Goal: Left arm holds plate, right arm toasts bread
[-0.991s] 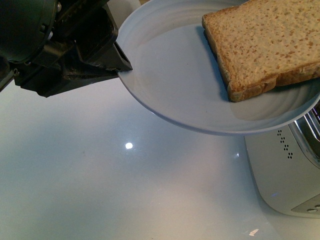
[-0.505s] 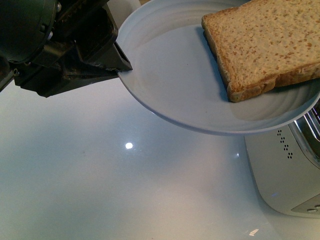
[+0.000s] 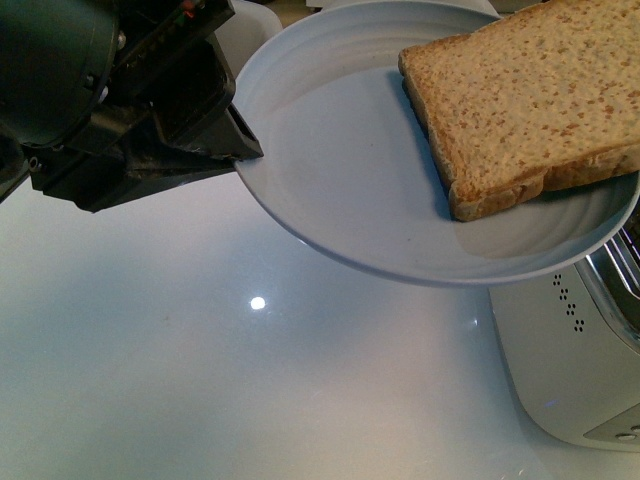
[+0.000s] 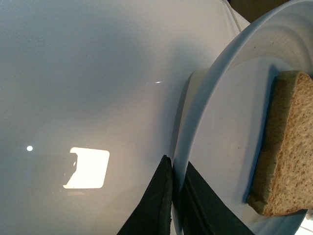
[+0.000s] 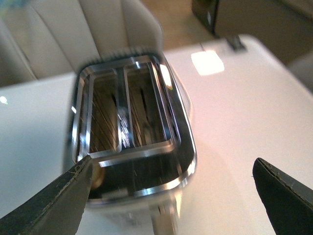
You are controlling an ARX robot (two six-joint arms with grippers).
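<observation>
From the front: pinches the plate (image 3: 330,150) by its rim in the left gripper (image 3: 245,150), closed tight; carries the bread (image 3: 530,100) on the side far from that gripper, above the toaster (image 3: 570,370); has shifted slightly lower in view within the last half second, likely presenting the slice. From the left wrist: confirms both jaws on the rim. From the right wrist: hangs the right gripper (image 5: 171,166) wide open and empty over the toaster slots, probably due to fetch the bread.
</observation>
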